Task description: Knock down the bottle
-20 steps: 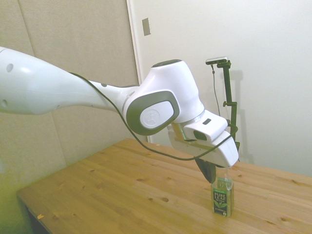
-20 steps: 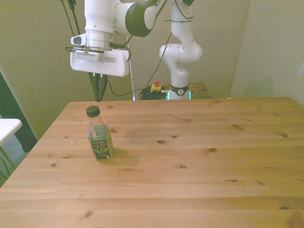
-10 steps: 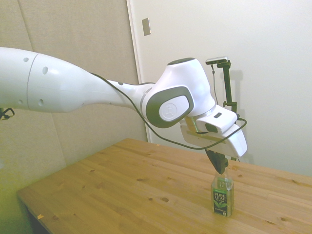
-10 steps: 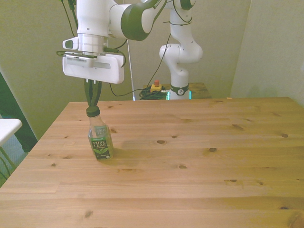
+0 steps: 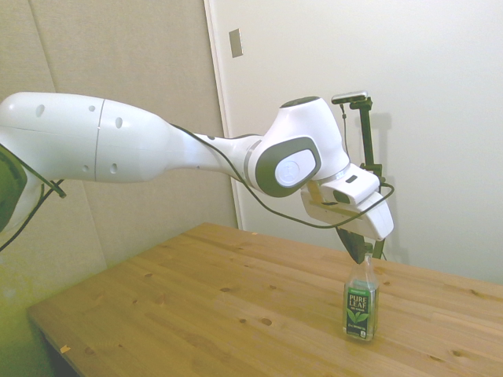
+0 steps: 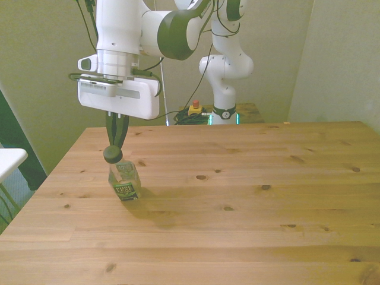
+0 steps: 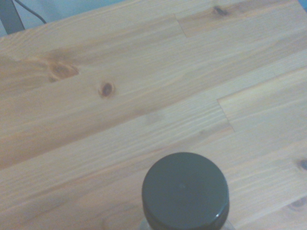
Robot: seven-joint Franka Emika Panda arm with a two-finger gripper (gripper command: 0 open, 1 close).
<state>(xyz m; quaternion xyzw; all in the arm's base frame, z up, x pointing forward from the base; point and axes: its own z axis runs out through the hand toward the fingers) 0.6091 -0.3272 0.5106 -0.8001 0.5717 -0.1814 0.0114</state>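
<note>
The bottle (image 6: 124, 182), clear with a dark green label and cap, stands near the front view's left edge of the wooden table (image 6: 249, 196). It is tilted, its cap (image 6: 113, 155) leaning toward the camera while its base stays on the wood. My gripper (image 6: 114, 144) is shut, and its tips press against the cap from behind and above. In the side view the bottle (image 5: 359, 305) leans slightly under the gripper (image 5: 359, 253). The wrist view shows the dark cap (image 7: 185, 191) close up over the wood.
A second white robot arm (image 6: 225, 71) stands behind the table's far edge, with cables and a red button (image 6: 195, 107) at its foot. A white surface (image 6: 9, 158) juts in beyond the table's left edge in the front view.
The gripper has come forward from behind the bottle onto its cap. The bottle, upright before, now tilts toward the front camera.
</note>
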